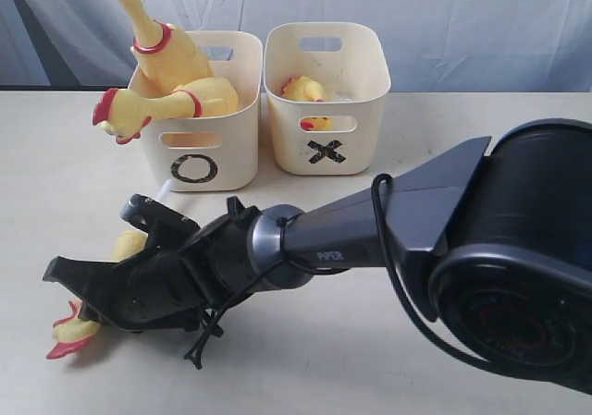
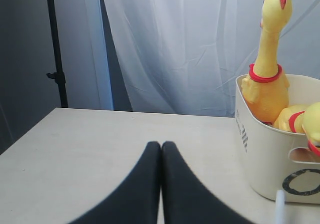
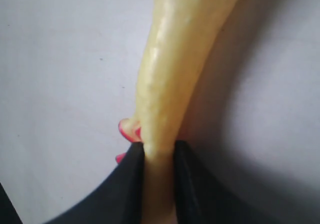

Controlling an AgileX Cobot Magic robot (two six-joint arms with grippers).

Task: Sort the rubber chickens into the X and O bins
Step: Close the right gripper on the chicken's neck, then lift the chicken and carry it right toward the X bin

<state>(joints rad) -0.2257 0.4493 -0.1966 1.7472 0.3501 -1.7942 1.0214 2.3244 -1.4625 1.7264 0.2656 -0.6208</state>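
We see the thin chicken lying flat on the counter, just in front of the O bin. Its long body runs on a slant. The head with its red comb points to the near left corner, and the white tube points up at the O bin. The right tool reaches across and sits right over it, so most of the body is hidden in the exterior view. In the right wrist view the two black fingers press on both sides of the yellow body near the head and pinch it. The left tool is pressed together with nothing in it, near the O bin.

In the O bin the tall chicken stands with its neck pointing up, and its head is cut off at the top of the exterior view. The lying chicken rests across the bin with its head hanging over the left rim. The small chicken is in the X bin. The wall hides most of it, so we cannot tell which way it points.
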